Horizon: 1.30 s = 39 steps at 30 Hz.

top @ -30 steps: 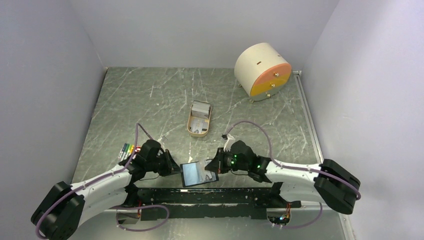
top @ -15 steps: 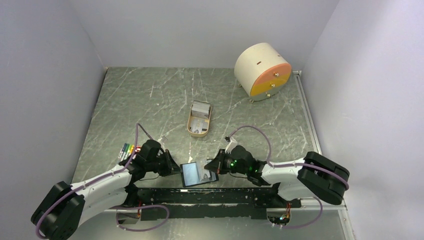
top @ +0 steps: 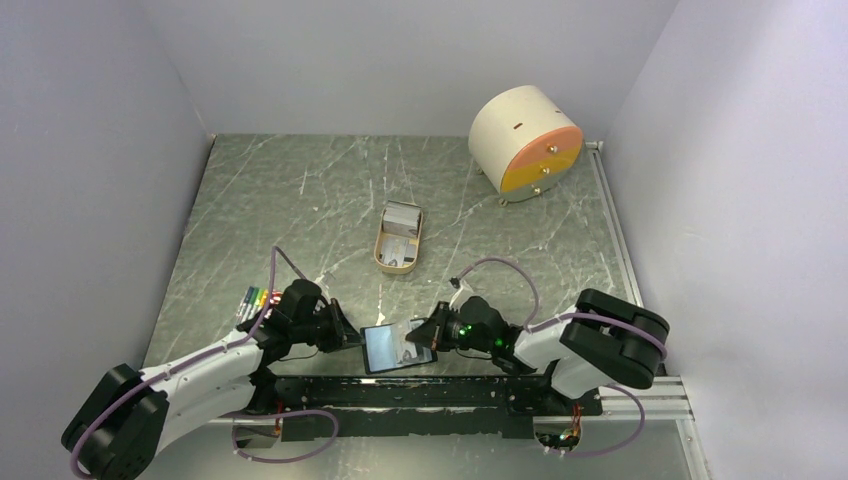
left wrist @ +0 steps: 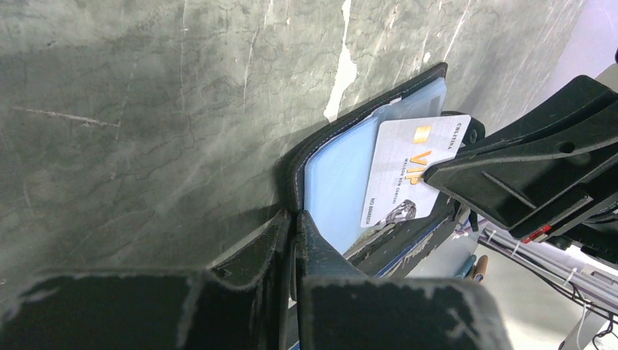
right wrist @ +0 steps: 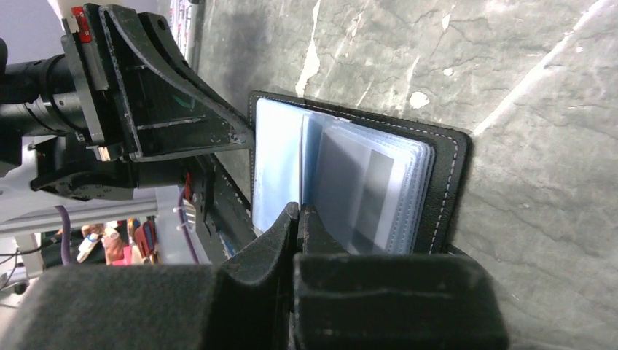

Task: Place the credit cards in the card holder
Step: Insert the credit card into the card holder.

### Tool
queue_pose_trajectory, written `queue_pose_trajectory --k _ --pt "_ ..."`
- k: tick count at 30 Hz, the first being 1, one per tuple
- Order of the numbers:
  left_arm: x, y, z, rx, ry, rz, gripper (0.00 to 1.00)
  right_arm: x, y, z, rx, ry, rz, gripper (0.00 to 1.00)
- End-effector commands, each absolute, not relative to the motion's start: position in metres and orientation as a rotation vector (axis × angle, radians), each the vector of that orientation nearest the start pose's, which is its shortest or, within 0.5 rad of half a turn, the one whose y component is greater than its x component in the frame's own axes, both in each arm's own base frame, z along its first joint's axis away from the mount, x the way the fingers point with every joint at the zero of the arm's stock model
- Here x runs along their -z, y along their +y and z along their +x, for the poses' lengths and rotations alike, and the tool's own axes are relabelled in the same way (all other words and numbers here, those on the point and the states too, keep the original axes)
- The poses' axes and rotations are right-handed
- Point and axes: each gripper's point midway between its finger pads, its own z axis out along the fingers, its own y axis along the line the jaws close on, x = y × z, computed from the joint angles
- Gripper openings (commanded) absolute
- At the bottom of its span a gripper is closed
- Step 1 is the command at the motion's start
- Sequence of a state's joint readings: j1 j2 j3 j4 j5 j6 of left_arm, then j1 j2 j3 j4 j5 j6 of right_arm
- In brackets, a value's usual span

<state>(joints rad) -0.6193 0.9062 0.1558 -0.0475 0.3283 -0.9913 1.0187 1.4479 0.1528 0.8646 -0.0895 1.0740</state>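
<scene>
Top external view: I see the card holder (top: 385,347) open at the near edge of the tabletop (top: 330,190), between both arms. Left wrist view: my left jaws clench its black cover, a credit card (left wrist: 408,175) against its blue pocket. Right wrist view: right jaws pinch that card.

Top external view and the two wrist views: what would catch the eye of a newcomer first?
First, the open black card holder at the near edge of the table, with the left hand pinching its left edge and the right hand holding a silvery VIP credit card against its blue-grey pockets. Next, the round beige drum with an orange face, far right.
</scene>
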Motion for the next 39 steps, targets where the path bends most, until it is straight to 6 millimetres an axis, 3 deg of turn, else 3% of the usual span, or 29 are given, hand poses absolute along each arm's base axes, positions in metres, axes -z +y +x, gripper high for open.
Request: queue_pose_trajectory --k 1,7,16,31,39 --pt "-0.024 -0.205 0.128 1.105 2.592 -0.282 0.09 -0.044 0.313 0.123 -1.404 2.263 0.005 0.00" --pt "-0.022 -0.205 0.129 1.102 2.593 -0.287 0.09 -0.035 0.309 0.119 -1.364 2.284 0.013 0.00" --pt "-0.022 -0.205 0.128 1.103 2.592 -0.288 0.09 -0.030 0.293 0.126 -1.317 2.286 0.177 0.00" --pt "-0.021 -0.206 0.127 1.113 2.599 -0.279 0.09 -0.038 0.306 0.121 -1.414 2.244 0.153 0.01" --pt "-0.020 -0.206 0.127 1.114 2.595 -0.288 0.09 -0.032 0.307 0.113 -1.454 2.255 0.155 0.01"
